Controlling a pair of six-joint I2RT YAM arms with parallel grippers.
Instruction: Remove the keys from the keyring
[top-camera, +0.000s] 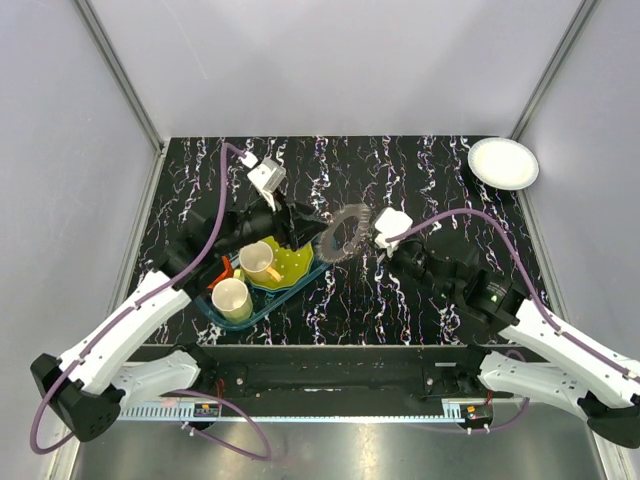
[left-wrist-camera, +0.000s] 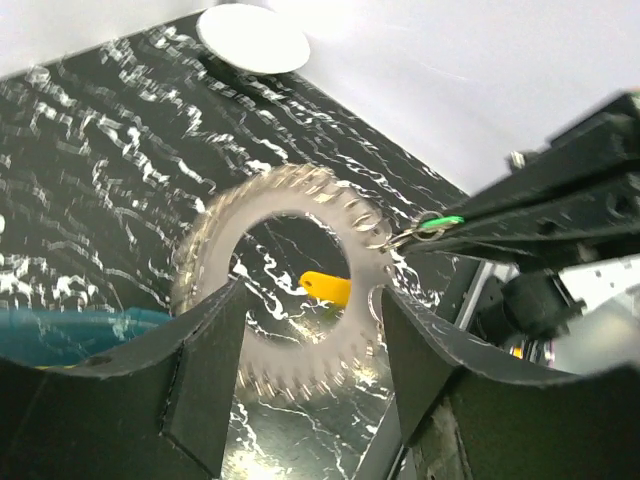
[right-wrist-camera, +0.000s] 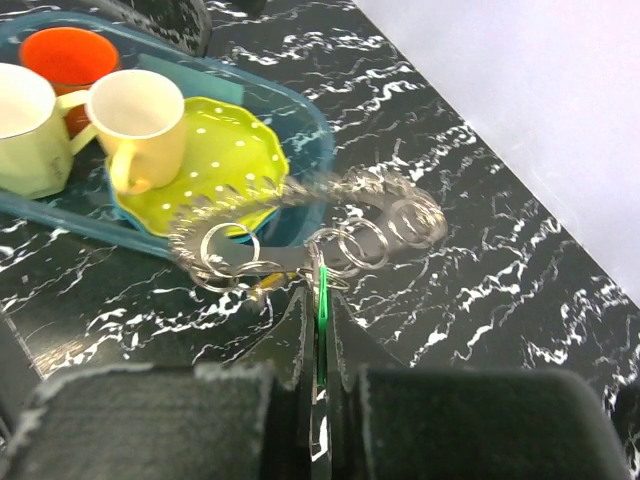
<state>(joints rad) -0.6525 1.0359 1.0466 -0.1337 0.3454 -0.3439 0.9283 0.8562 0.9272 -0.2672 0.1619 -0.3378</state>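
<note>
The keyring (top-camera: 345, 232), a mottled silver-brown flat loop, is held up off the table between both grippers. My left gripper (top-camera: 310, 230) has its fingers part open around the ring's lower arc (left-wrist-camera: 300, 188), not clamping it. My right gripper (top-camera: 380, 235) is shut on a thin green key (right-wrist-camera: 322, 300), which hangs from a small split ring on the keyring's edge (right-wrist-camera: 360, 185). The green key also shows in the left wrist view (left-wrist-camera: 440, 222). A yellow key (left-wrist-camera: 328, 288) shows through the ring's hole. Several small silver rings (right-wrist-camera: 225, 255) hang along the loop.
A teal tray (top-camera: 300, 285) lies left of centre. It holds a green dotted plate (top-camera: 290, 262), two cream cups (top-camera: 232, 298) (top-camera: 258, 262) and a red cup (right-wrist-camera: 68, 55). A white plate (top-camera: 503, 162) sits at the far right corner. Grey walls surround the table.
</note>
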